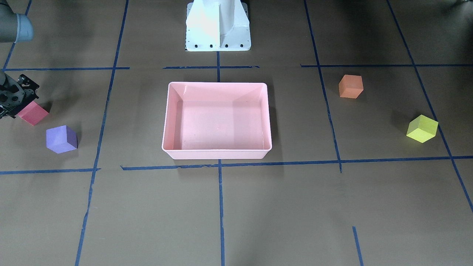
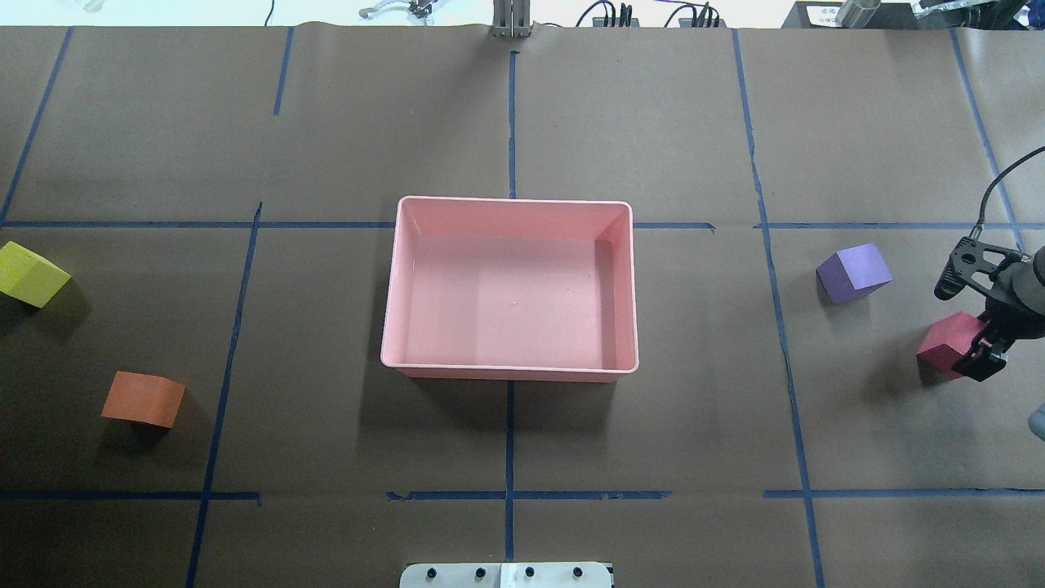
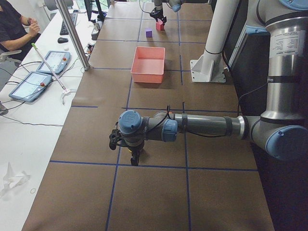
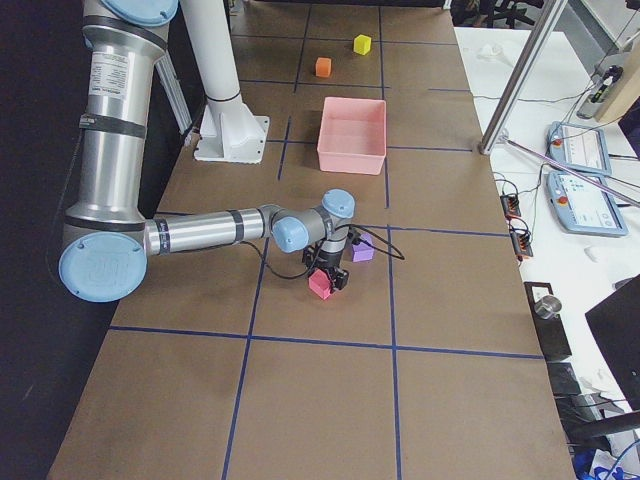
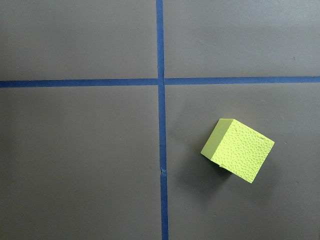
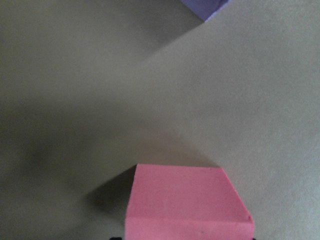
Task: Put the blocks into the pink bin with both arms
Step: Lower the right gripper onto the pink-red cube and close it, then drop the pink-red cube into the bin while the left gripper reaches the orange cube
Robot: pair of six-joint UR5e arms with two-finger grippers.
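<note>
The pink bin [image 2: 514, 200] stands empty at the table's middle. My right gripper [image 2: 973, 349] is low at the table's right side, its jaws still wide open and starting to close around the red block [image 2: 945, 343], which fills the bottom of the right wrist view [image 6: 187, 200]. The purple block [image 2: 853, 272] lies just beyond it. The orange block [image 2: 143, 398] and the yellow-green block [image 2: 31, 273] lie at the left side. The left wrist view looks straight down on the yellow-green block [image 5: 238, 150]. My left gripper [image 3: 134, 158] shows only in the exterior left view; I cannot tell whether it is open.
The white pedestal base [image 1: 218, 26] stands behind the bin. Blue tape lines [image 2: 510, 408] cross the brown table cover. A side table with tablets [image 3: 33, 79] and a seated person [image 3: 14, 24] lies beyond the table's far edge.
</note>
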